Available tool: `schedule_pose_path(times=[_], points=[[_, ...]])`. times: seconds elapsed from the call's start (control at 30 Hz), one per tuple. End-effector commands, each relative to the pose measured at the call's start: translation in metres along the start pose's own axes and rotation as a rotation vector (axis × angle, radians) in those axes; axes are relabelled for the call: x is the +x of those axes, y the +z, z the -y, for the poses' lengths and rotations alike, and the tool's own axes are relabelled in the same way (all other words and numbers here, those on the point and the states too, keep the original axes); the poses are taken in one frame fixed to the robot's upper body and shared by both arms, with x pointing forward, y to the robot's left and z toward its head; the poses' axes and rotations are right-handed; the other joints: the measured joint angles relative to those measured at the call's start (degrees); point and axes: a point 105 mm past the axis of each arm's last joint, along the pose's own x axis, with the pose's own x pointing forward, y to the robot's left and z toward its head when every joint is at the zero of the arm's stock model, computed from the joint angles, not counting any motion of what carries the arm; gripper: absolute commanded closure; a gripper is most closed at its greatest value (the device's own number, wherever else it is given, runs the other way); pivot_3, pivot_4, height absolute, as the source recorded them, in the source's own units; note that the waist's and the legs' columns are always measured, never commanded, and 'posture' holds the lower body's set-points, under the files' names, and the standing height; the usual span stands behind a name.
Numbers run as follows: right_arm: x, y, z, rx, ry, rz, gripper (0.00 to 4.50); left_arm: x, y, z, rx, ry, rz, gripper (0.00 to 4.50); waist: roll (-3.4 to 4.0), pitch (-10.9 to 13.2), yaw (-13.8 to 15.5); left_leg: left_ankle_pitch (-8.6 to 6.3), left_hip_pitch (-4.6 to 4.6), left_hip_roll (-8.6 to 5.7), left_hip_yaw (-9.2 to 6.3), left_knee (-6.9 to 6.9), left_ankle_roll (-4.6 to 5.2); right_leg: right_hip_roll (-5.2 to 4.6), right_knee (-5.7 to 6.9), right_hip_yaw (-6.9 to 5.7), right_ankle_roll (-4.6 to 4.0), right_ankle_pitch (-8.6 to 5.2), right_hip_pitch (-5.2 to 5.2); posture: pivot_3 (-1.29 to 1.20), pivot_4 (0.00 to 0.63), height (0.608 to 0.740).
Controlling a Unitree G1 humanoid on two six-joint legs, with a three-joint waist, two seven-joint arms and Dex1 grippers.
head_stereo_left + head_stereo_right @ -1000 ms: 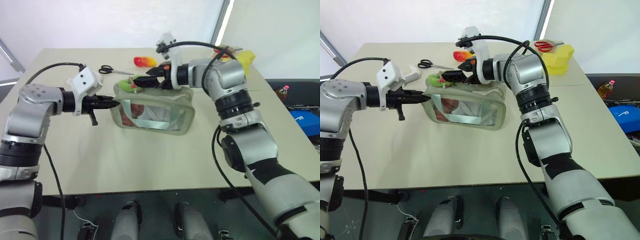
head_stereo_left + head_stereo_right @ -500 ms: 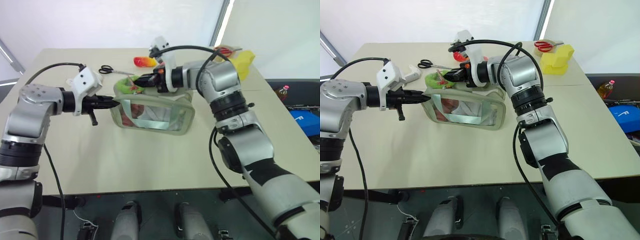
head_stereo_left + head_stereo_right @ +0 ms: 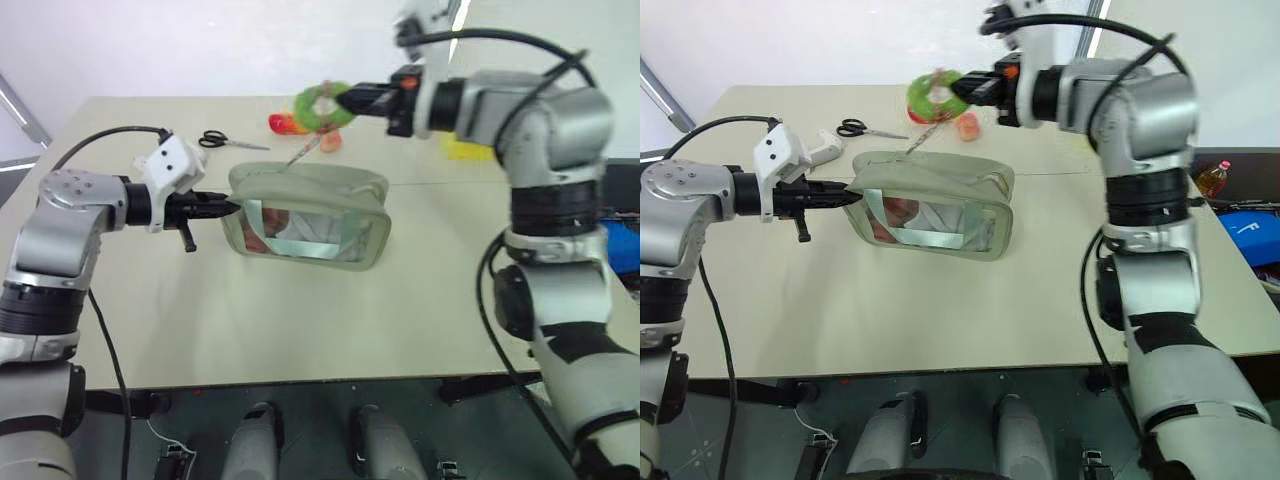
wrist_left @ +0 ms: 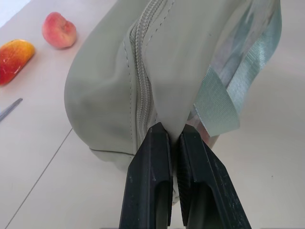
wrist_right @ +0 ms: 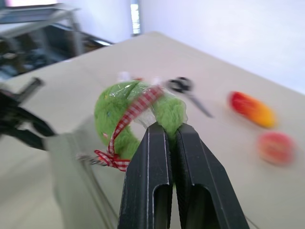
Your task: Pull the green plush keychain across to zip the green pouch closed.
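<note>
The right gripper (image 3: 347, 101) pinches the green plush keychain (image 3: 322, 104), lifted above the green pouch (image 3: 306, 213). The left gripper (image 3: 232, 207) clamps the pouch's near end. Beyond on the beige table (image 3: 300, 320) lie scissors (image 3: 222, 140), with white walls behind.

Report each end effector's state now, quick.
Left end effector: shut on the pouch end.
Right end effector: shut on the keychain, lifted above the pouch.
</note>
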Motion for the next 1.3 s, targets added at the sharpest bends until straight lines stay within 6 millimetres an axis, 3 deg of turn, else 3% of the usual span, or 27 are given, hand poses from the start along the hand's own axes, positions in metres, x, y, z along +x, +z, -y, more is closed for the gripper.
schedule_pose_path(times=[0.03,0.2,0.3,0.37,0.5,0.57,0.63,0.87,0.97,1.1,1.23,1.3], points=[[-0.036,0.018,0.02,-0.115,-0.193,0.061,4.45,-0.001,0.002,0.001,0.02,0.001,0.007,4.5,0.0,0.0,0.1,0.0,0.0,0.0,0.0,0.0,0.0,0.0,0.0,0.0,0.0,0.0,-0.01,0.0,0.15,0.74],[-0.085,-0.017,0.06,-0.183,-0.476,-0.039,4.45,0.001,0.002,0.0,0.015,0.002,0.012,4.5,0.0,0.0,0.2,0.0,-0.01,0.0,0.0,0.01,0.0,-0.01,-0.05,0.0,-0.01,-0.01,0.02,0.0,0.15,0.74],[-0.113,-0.054,0.08,-0.155,-0.617,-0.117,4.45,0.003,0.002,0.0,0.008,0.0,0.019,4.5,-0.01,0.0,0.1,0.0,0.0,-0.02,0.0,0.02,0.0,-0.04,-0.16,0.0,-0.02,-0.01,0.11,0.0,0.15,0.74],[-0.123,-0.088,0.081,-0.103,-0.643,-0.184,4.45,0.005,0.002,0.001,0.006,-0.003,0.021,4.5,-0.01,0.0,0.2,0.0,0.01,-0.03,0.02,0.03,0.01,-0.05,-0.17,0.01,-0.03,-0.01,0.13,0.0,0.15,0.74],[-0.121,-0.151,0.073,0.055,-0.641,-0.233,4.45,0.009,0.002,0.003,-0.004,-0.013,0.028,4.5,0.0,0.0,0.1,0.0,0.07,-0.03,0.01,0.02,0.01,-0.03,-0.13,0.01,-0.02,-0.01,0.16,0.0,0.15,0.74],[-0.111,-0.182,0.063,0.147,-0.624,-0.235,4.45,0.012,0.003,0.004,-0.007,-0.015,0.033,4.5,-0.02,0.0,0.0,0.0,0.2,-0.02,-0.03,0.03,0.02,0.0,-0.11,0.0,-0.01,-0.01,0.28,0.0,0.15,0.74],[-0.094,-0.198,0.052,0.286,-0.595,-0.176,4.45,0.013,0.004,0.005,-0.011,-0.016,0.039,4.5,-0.01,0.0,-0.1,0.01,0.27,-0.02,-0.03,0.04,0.02,0.0,-0.1,0.0,-0.02,0.0,0.36,0.0,0.15,0.74],[-0.04,-0.22,0.007,0.556,-0.456,-0.084,4.45,0.012,0.005,0.007,-0.013,-0.017,0.042,4.5,0.0,0.0,-0.1,0.09,0.29,-0.01,-0.04,0.05,0.14,-0.01,-0.1,-0.01,-0.1,0.07,0.4,0.0,0.15,0.74],[-0.036,-0.235,-0.004,0.501,-0.417,-0.164,4.45,0.012,0.005,0.008,-0.013,-0.016,0.039,4.5,0.0,0.0,-0.1,0.09,0.28,-0.02,-0.03,0.03,0.14,-0.02,-0.15,-0.01,-0.1,0.06,0.4,0.0,0.15,0.74],[-0.051,-0.261,0.0,0.309,-0.425,-0.323,4.45,0.012,0.005,0.008,-0.011,-0.015,0.039,4.5,0.01,0.0,-0.1,0.08,0.3,-0.02,-0.04,-0.01,0.14,-0.02,-0.18,-0.01,-0.1,0.05,0.41,0.0,0.15,0.74],[-0.058,-0.23,0.017,0.257,-0.418,-0.251,4.45,0.012,0.005,0.008,-0.009,-0.012,0.037,4.5,0.01,0.0,-0.1,0.07,0.47,-0.02,-0.04,-0.01,0.12,-0.03,-0.19,-0.01,-0.12,0.05,0.54,0.0,0.15,0.74],[-0.066,-0.19,0.024,0.184,-0.344,-0.189,3.79,0.01,0.006,0.005,-0.013,-0.007,0.042,4.5,0.09,0.0,-0.1,0.07,0.47,-0.02,-0.04,0.01,0.12,-0.04,-0.19,0.0,-0.12,0.05,0.55,0.0,0.15,0.74]])
